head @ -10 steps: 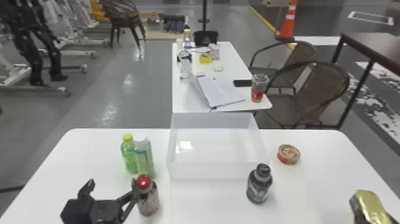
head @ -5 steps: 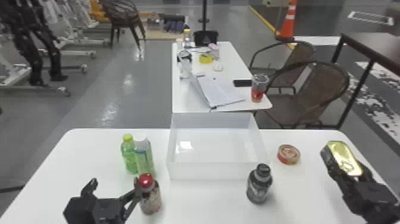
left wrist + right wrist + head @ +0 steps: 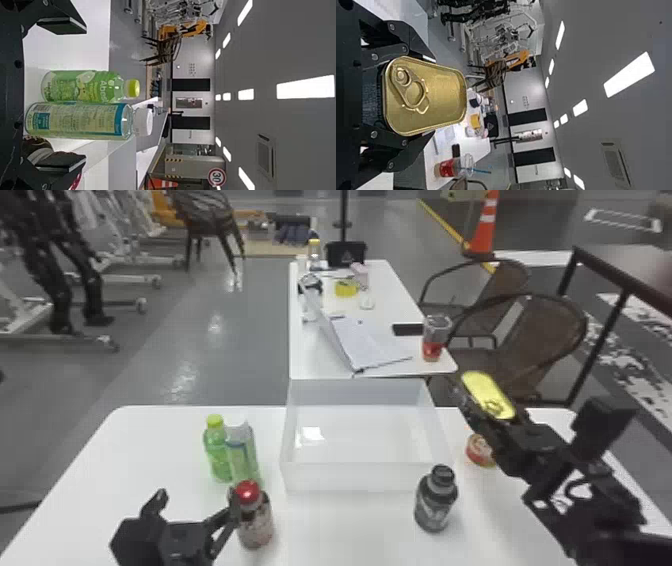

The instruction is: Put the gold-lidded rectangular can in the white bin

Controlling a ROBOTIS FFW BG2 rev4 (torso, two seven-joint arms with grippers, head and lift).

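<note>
The gold-lidded can (image 3: 487, 395) is held up at the right in the head view, beyond the bin's right wall and above the table. My right gripper (image 3: 477, 410) is shut on it. In the right wrist view the can's gold lid (image 3: 429, 95) with its pull ring faces the camera, between the fingers of my right gripper (image 3: 421, 97). The white bin (image 3: 367, 477) stands at the table's middle, with nothing inside. At the front left my left gripper (image 3: 197, 502) is parked, its fingers apart; the left wrist view shows the same gripper (image 3: 83, 93) open.
A green bottle (image 3: 217, 452) and a white-capped bottle (image 3: 242, 455) stand left of the bin. A red-capped bottle (image 3: 255, 520) is beside the left gripper. A black bottle (image 3: 436, 500) stands at the bin's front right corner, and a round tin (image 3: 480, 451) lies right of the bin.
From the right edge, my right gripper has come inward and up with the can, toward the bin's right side. The left arm has stayed nearly still.
</note>
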